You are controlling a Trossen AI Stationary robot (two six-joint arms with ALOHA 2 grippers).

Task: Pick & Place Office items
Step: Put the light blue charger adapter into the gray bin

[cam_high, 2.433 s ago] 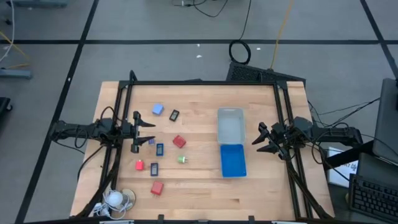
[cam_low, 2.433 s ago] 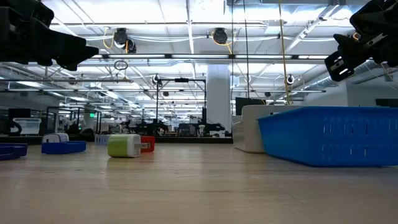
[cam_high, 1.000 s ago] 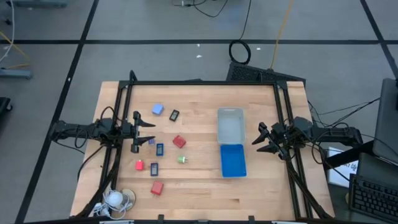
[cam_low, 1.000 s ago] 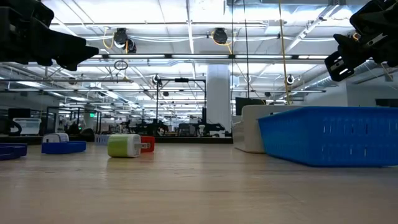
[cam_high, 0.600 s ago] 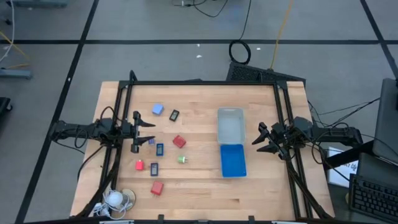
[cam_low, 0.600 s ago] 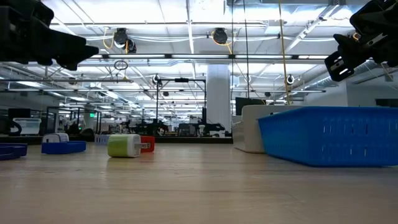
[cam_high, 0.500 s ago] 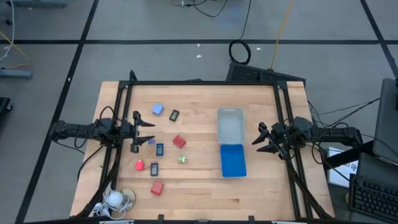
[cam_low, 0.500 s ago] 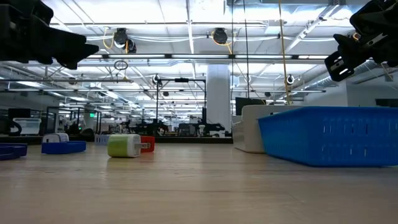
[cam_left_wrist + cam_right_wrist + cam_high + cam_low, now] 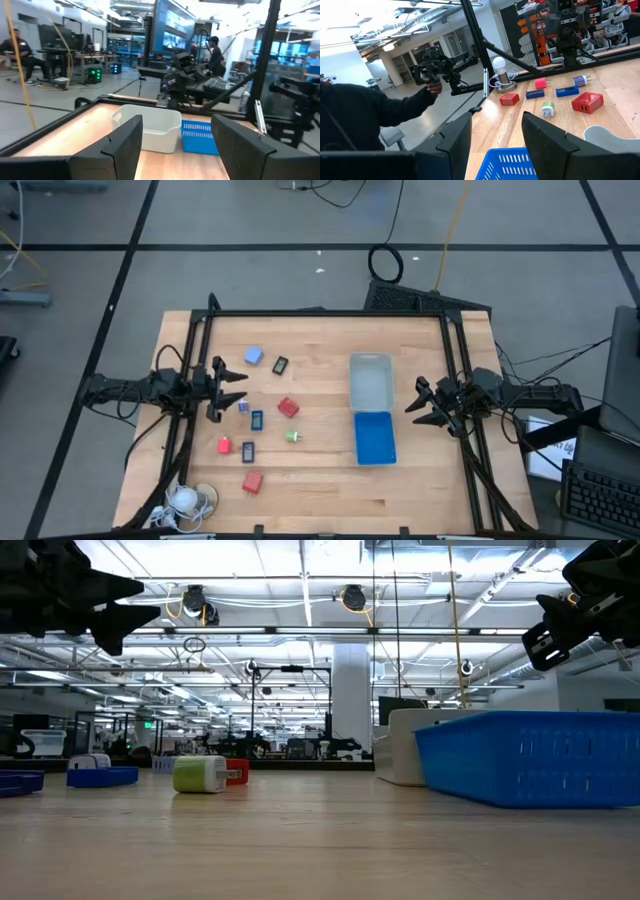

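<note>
The office items lie scattered on the table's left half. In the high view they are a light-blue cube [image 9: 253, 356], dark pieces [image 9: 280, 365] [image 9: 257, 420] [image 9: 248, 451], red blocks [image 9: 288, 408] [image 9: 224, 445] [image 9: 252, 481] and a green bit [image 9: 293, 436]. The low view shows the green bit [image 9: 200, 774] resting on its side. My left gripper [image 9: 232, 388] [image 9: 172, 150] hovers open above the table at the left edge of the items. My right gripper [image 9: 418, 407] [image 9: 497, 145] hangs open to the right of the trays. Neither touches anything.
A clear tray [image 9: 370, 380] and a blue tray [image 9: 374, 437] sit end to end right of centre. A white round coiled-cord thing [image 9: 185, 500] rests at the near left corner. Black frame rails [image 9: 330, 314] run along the far, left and right edges. People show beyond the table.
My left gripper has risen a little and shifted slightly toward the far edge, and it stays open. The right gripper and all items stay where they were.
</note>
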